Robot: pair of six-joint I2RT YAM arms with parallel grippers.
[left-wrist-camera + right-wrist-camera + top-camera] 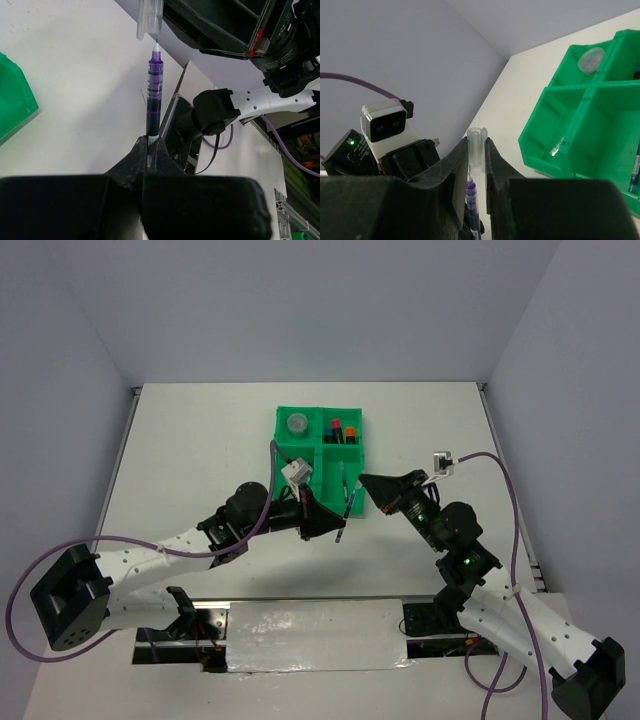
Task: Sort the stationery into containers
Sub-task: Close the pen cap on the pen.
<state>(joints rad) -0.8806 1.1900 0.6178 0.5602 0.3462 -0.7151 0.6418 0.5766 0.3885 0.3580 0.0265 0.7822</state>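
My left gripper [338,528] [150,143] is shut on the lower end of a thin purple-inked pen [154,85], held upright above the table. My right gripper [362,482] [476,142] is shut on the pen's clear cap [476,149], which sits just off the pen tip [155,46]; the cap also shows in the left wrist view [149,17]. Both are just in front of the green four-compartment tray [278,455] [590,92]. The tray holds a round clear plastic tub, markers with red, orange and blue caps, a thin pen [635,167] and a small clear item [557,146].
The tray's corner shows at the left edge of the left wrist view [12,100]. The two arms meet close together in front of the tray. A metal plate [310,625] lies between the arm bases at the table's near edge.
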